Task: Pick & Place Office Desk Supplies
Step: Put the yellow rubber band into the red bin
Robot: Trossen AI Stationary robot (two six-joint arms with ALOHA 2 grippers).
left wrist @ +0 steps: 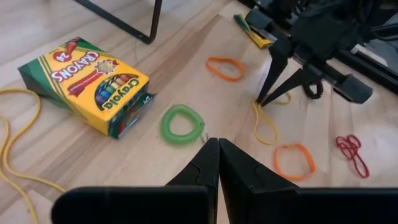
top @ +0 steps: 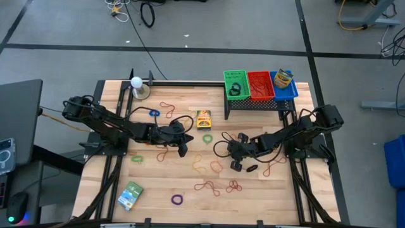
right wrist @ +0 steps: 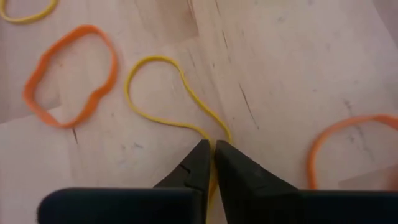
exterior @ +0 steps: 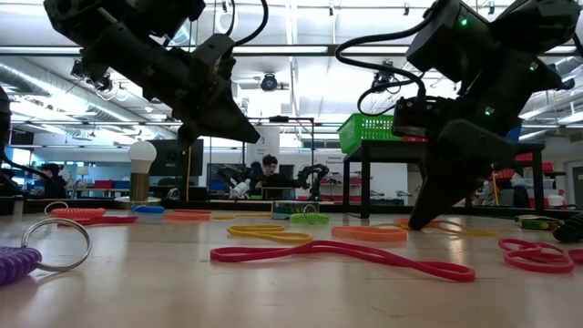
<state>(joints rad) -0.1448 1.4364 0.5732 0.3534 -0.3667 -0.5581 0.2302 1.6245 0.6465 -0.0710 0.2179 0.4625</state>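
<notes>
A yellow rubber band (right wrist: pixel 163 93) lies flat on the wooden table among orange bands (right wrist: pixel 68 74). My right gripper (right wrist: pixel 213 149) stands over the middle of it with its fingers closed on it, and its tips (exterior: pixel 419 221) are down at the table. It also shows at the table's middle (top: pixel 219 154). To its left my left gripper (left wrist: pixel 217 144) is shut on nothing and hangs above the table (top: pixel 191 136). A green coil ring (left wrist: pixel 182 124) and the yellow crayon box (left wrist: pixel 87 84) lie just beyond its tips. My right gripper pinches the narrow middle of the yellow band's loop (right wrist: pixel 222 132) between its two fingertips. The fingers come from above, slanting steeply down. The rest of the loop (left wrist: pixel 266 124) lies slack on the table.
Green (top: pixel 235 84), red (top: pixel 260 85) and blue (top: pixel 285 87) baskets sit on a black rack at the far right. A white ball on a round base (top: pixel 137 87) stands far left. Red bands (top: pixel 206 186), a purple ring (top: pixel 176 199) and a green-blue packet (top: pixel 130 195) lie toward the near edge.
</notes>
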